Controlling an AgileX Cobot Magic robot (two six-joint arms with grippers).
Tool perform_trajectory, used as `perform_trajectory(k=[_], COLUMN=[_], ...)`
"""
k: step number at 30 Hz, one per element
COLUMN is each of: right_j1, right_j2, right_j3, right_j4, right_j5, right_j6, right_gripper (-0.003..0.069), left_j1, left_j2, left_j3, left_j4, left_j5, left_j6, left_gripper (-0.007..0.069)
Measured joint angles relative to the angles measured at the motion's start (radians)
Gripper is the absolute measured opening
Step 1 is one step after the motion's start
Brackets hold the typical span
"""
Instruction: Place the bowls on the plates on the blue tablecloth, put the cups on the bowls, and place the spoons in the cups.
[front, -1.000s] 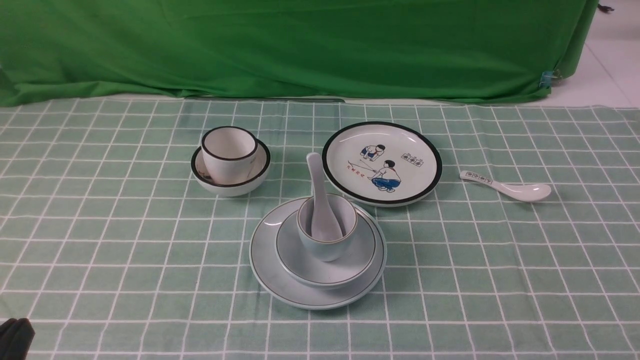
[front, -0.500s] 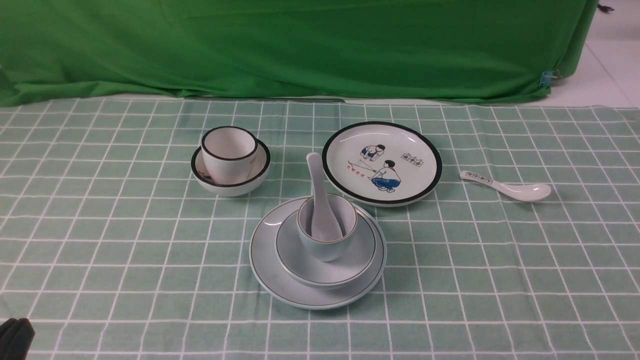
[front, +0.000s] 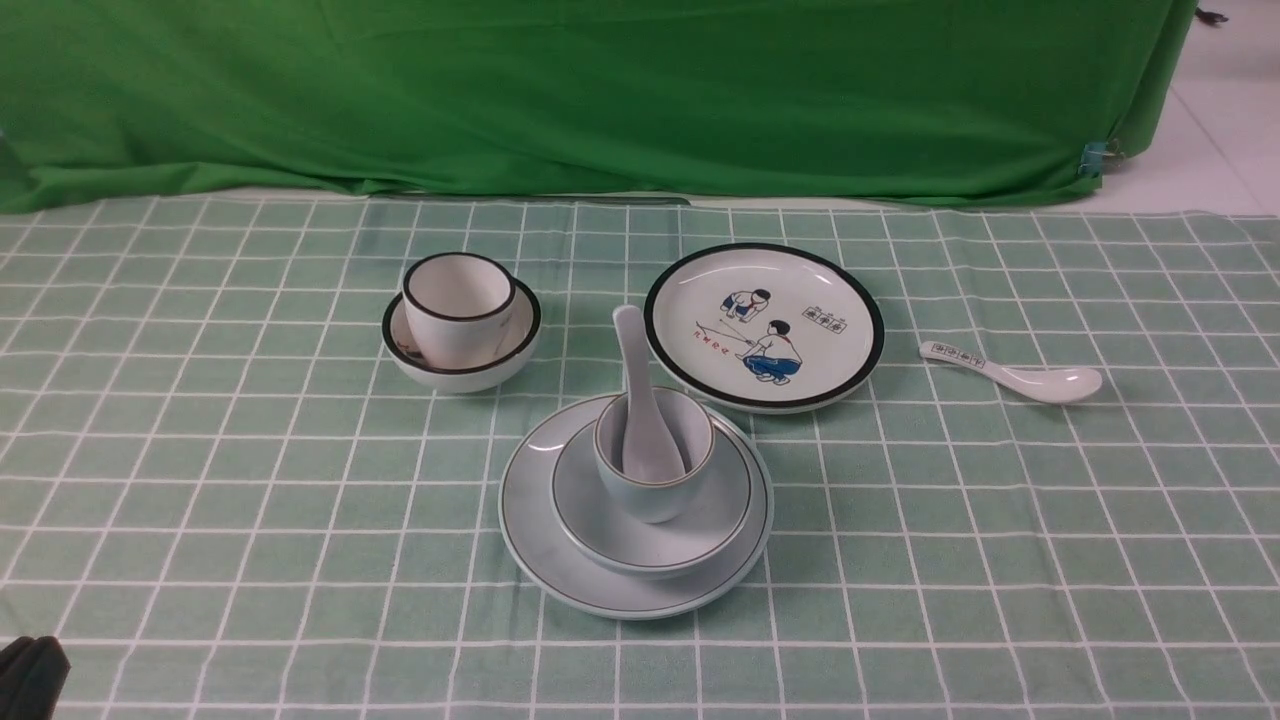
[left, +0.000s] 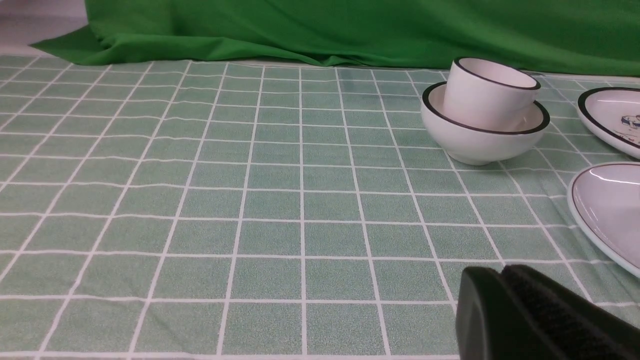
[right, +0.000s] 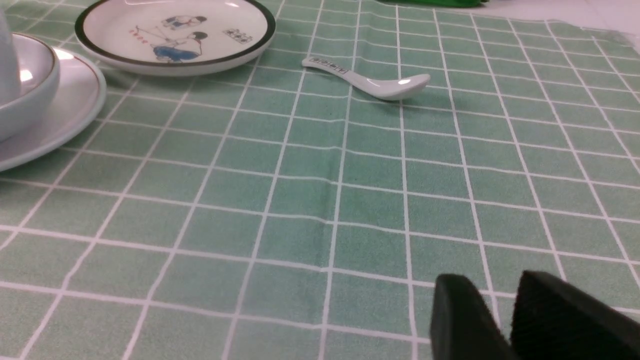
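Both arms sit low at the worktop's near edge: the left claw (left: 505, 280) clenched on nothing, the right claw (right: 505, 300) slightly parted and empty. Mid-cloth, the blue plate (front: 530, 520) carries bowl (front: 580, 500), cup (front: 655, 465) and spoon (front: 638, 390). Farther back, the black-rimmed bowl (front: 455, 372) holds its cup (front: 458, 305) beside the bare cartoon plate (front: 764, 325), and the printed spoon (front: 1015, 372) lies toward the right edge.

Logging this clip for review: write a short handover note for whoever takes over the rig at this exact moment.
Left tool: shut, empty, low over the tablecloth.
Right tool: slightly open, empty.
Done: blue bowl on blue plate, blue cup in it, plain spoon in the cup. Cream cup sits in black-rimmed bowl.
Left: move that bowl onto the cartoon plate, which is bare; put the printed spoon, lying on the cloth, into the cream cup.
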Motion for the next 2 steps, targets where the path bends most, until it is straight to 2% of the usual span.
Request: perform_trajectory(k=[2], right_j1=[0.000], right_j2=[0.000], right_j3=[0.000], right_j4=[0.000], right_j5=[0.000], right_j6=[0.000], right_gripper=[0.0213], left_j1=[0.000], left_j2=[0.000], left_j3=[0.000], left_j4=[0.000], left_j5=[0.000], left_j6=[0.000], left_gripper=[0.0011])
